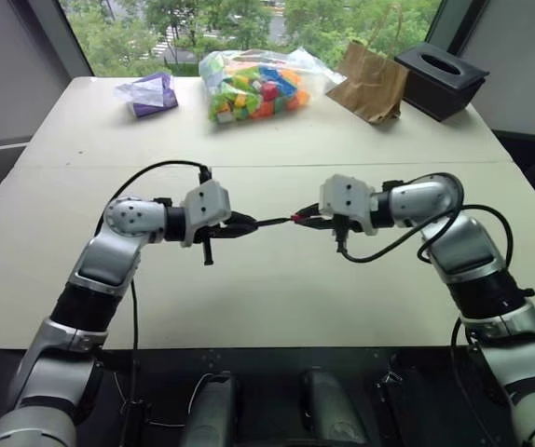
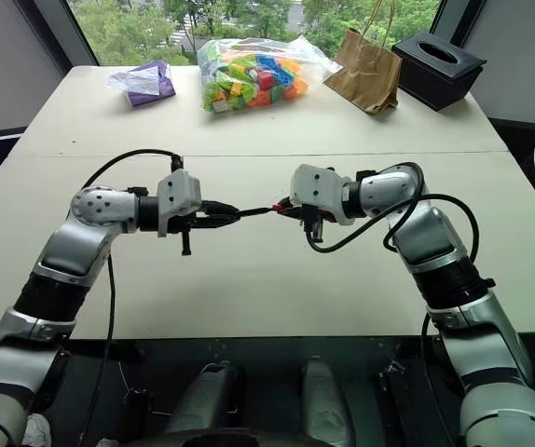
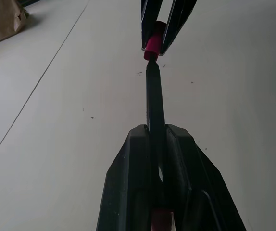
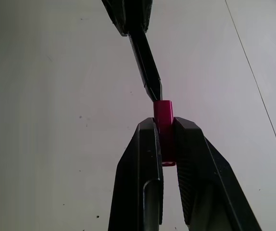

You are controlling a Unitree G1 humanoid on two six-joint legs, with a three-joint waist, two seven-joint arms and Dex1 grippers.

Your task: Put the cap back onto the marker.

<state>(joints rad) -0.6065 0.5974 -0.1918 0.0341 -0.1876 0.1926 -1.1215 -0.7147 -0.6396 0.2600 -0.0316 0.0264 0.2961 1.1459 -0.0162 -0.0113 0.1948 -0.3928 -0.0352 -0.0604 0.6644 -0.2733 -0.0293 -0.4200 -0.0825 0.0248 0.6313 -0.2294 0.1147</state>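
Head stereo pair looking down over table (image 1: 277,298), wrist cameras close along pincers — sharing the marker (image 3: 155,101)

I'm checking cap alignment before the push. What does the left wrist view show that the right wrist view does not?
Left wrist view alone: a corner of the brown paper bag and a pink band at the marker's rear end, between the left end effector's fingers. Right wrist view alone: the cap seen close, clamped in the right end effector. Both: the marker tip meeting the cap's mouth above the pale table, and its seam line.
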